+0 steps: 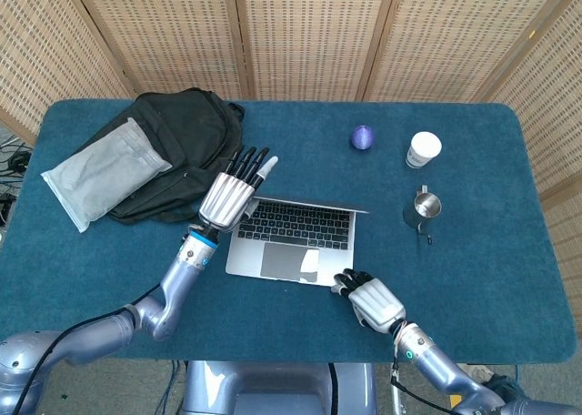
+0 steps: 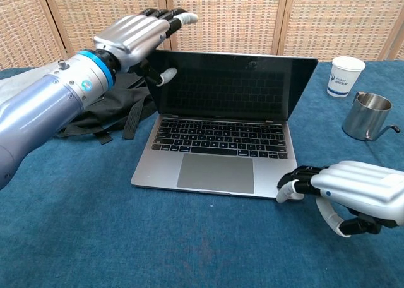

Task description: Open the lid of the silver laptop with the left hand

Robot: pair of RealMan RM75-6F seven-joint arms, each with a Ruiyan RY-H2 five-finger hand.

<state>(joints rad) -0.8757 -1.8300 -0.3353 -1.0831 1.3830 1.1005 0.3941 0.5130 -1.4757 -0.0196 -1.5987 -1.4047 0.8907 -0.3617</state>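
Observation:
The silver laptop [image 2: 214, 174] stands open in the middle of the table, its dark screen [image 2: 233, 83] about upright; from above, its keyboard [image 1: 293, 222] shows. My left hand [image 2: 136, 38] is at the lid's top left corner, thumb against the screen side and fingers stretched over and behind the top edge, so the lid sits between them. The same left hand [image 1: 235, 192] shows in the head view. My right hand [image 2: 353, 193] lies with fingers curled in, its fingertips [image 2: 291, 186] touching the base's front right corner; the right hand [image 1: 371, 298] holds nothing.
A black backpack [image 1: 173, 146] with a grey pouch [image 1: 105, 171] on it lies at the far left, close behind my left hand. A purple ball [image 1: 362, 137] lies behind the laptop's right end; a white paper cup [image 1: 423, 149] and a steel pitcher [image 1: 421, 208] stand right of the laptop.

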